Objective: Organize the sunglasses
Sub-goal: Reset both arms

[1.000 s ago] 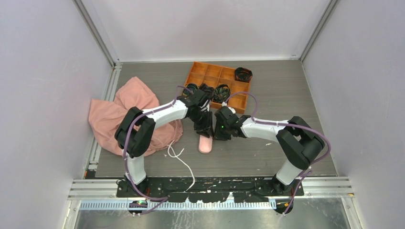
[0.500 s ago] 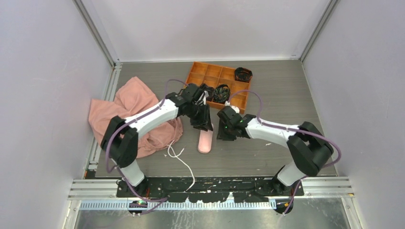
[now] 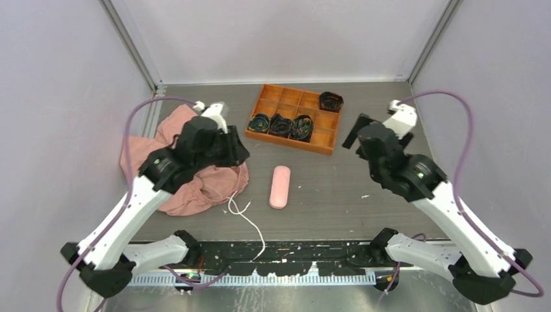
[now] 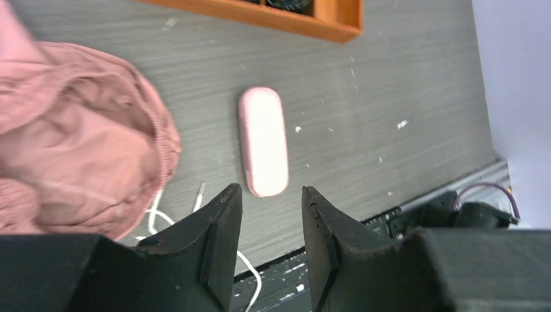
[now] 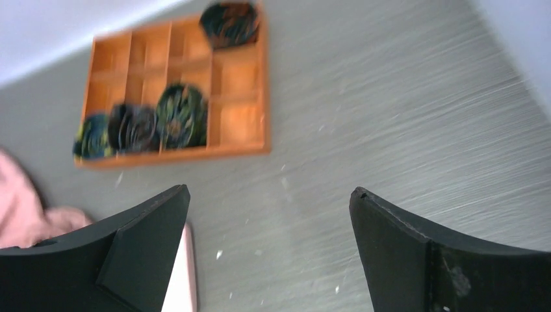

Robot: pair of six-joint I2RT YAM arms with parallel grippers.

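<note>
**Top view.** We see a grey wood-grain worktop (image 3: 390, 169) enclosed by pale walls. A pink oblong hard case (image 3: 280, 187) lies closed at its centre, touching nothing. Behind the case sits an orange compartmented tray (image 3: 284, 99), with dark coiled bundles (image 3: 280, 125) in several of its cells. A crumpled pink fabric garment (image 3: 140, 166) lies at the left, and a thin white cord (image 3: 250, 221) trails from its near edge.

The left end effector (image 3: 235, 153) hangs over the garment's right edge. The right end effector (image 3: 356, 132) hangs beside the tray's right end. Both are well apart from the case, and we judge they are held clear so that it lies free. The sunglasses show nowhere. We judge they are probably shut inside the case, though we cannot tell.

**Left wrist view.** Looking down, the left end effector's two black fingers (image 4: 224, 227) stand partly apart with nothing between them. Through the gap we see the case (image 4: 263, 142) below on the worktop. The garment (image 4: 78, 156) is at the left and a corner of the tray (image 4: 338, 19) is at the top.

**Right wrist view.** This picture is slightly blurred. The right end effector's fingers (image 5: 149, 234) are spread wide and hold nothing. Between them lies bare worktop, with the tray (image 5: 237, 78) and its bundles beyond. A sliver of the case (image 5: 187, 286) shows at the lower left.
</note>
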